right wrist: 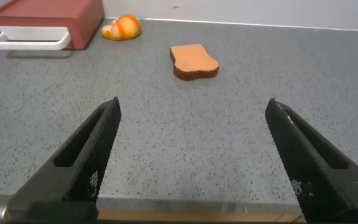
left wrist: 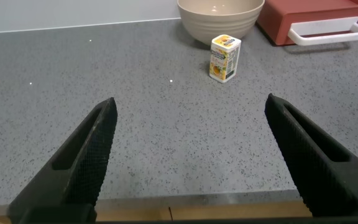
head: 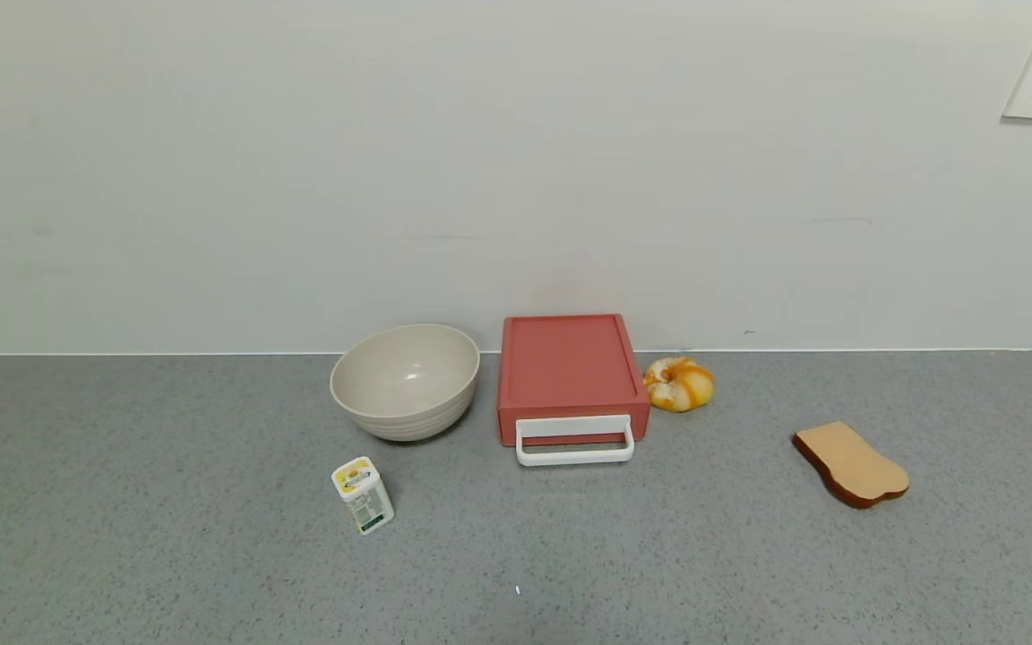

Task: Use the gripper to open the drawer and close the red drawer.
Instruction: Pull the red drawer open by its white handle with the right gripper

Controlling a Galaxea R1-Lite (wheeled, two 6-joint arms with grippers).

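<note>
The salmon-red drawer box (head: 570,367) stands against the wall at the middle of the grey counter, shut, its white loop handle (head: 575,441) facing me. It also shows in the left wrist view (left wrist: 303,15) and the right wrist view (right wrist: 48,15). Neither arm shows in the head view. My left gripper (left wrist: 191,109) is open and empty, hovering over the counter's front edge, far from the drawer. My right gripper (right wrist: 194,109) is open and empty, also over the front edge.
A beige bowl (head: 405,381) sits left of the drawer, a small white-and-yellow carton (head: 362,494) in front of it. A croissant-like bun (head: 678,383) lies right of the drawer, a toast slice (head: 850,463) farther right. The wall stands close behind.
</note>
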